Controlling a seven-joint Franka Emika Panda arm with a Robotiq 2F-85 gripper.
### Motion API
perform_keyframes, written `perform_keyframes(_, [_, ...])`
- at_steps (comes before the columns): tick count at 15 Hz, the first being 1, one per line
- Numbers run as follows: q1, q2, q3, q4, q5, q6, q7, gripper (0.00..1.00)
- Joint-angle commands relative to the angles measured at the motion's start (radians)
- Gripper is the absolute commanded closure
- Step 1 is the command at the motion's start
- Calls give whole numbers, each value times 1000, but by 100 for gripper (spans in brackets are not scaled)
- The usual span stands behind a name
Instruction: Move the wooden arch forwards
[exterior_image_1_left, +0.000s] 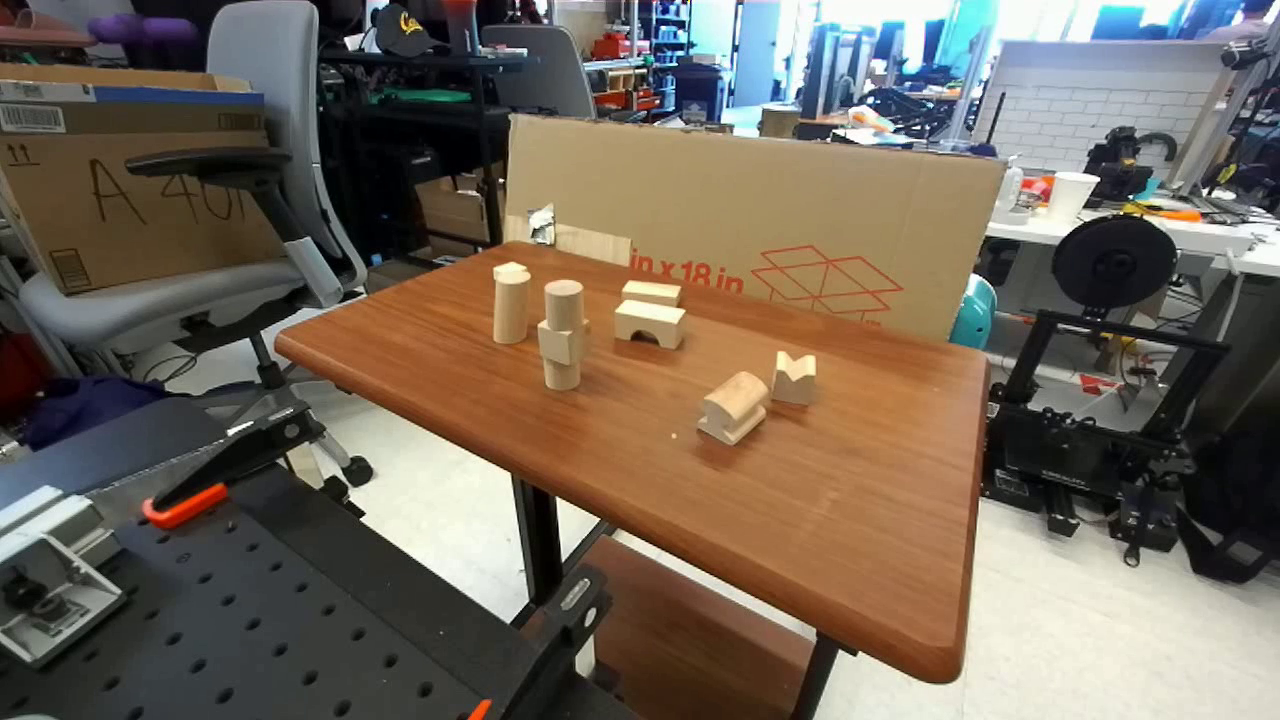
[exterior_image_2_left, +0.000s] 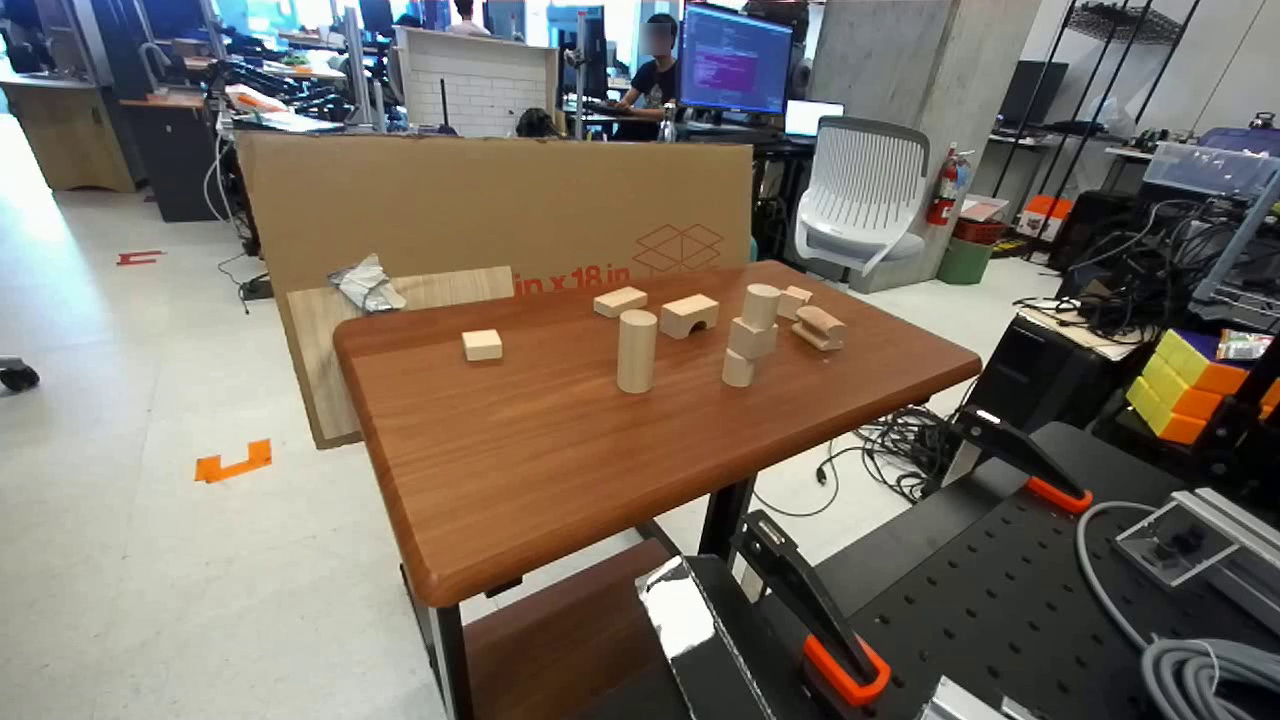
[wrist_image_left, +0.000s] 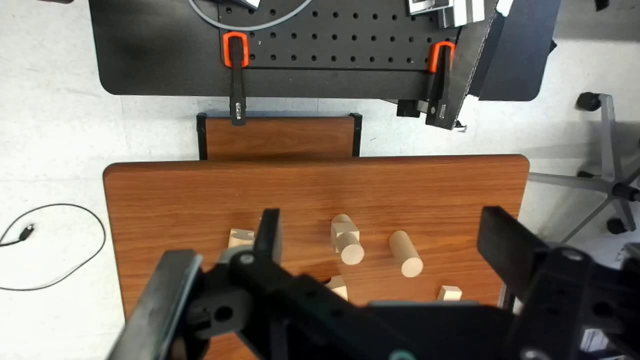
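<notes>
The wooden arch (exterior_image_1_left: 650, 324) is a squat pale block with a half-round cutout. It stands on the brown table (exterior_image_1_left: 850, 520) and also shows in an exterior view (exterior_image_2_left: 690, 316). In the wrist view only one end of the arch (wrist_image_left: 338, 286) shows; my gripper's linkage hides the rest. My gripper (wrist_image_left: 383, 215) is open and empty, with its fingers wide apart, high above the table. It is out of view in both exterior views.
A stack of blocks (exterior_image_1_left: 563, 335) and a tall cylinder (exterior_image_1_left: 511, 307) stand near the arch. A bar block (exterior_image_2_left: 620, 302) lies behind it. A small block (exterior_image_2_left: 482, 345), a notched block (exterior_image_1_left: 795, 378) and a rounded piece (exterior_image_1_left: 735, 405) also stand there. A cardboard panel (exterior_image_1_left: 750, 200) lines the far edge.
</notes>
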Motion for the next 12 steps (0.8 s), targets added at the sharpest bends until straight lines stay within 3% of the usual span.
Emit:
perform_keyframes(1, [-20,3,18,2,11,-2,-10,0])
perform_keyframes(5, [-5,85,43,35,31,59,39,0])
perform_keyframes(12, [26,337,92,133,75,306,40,0])
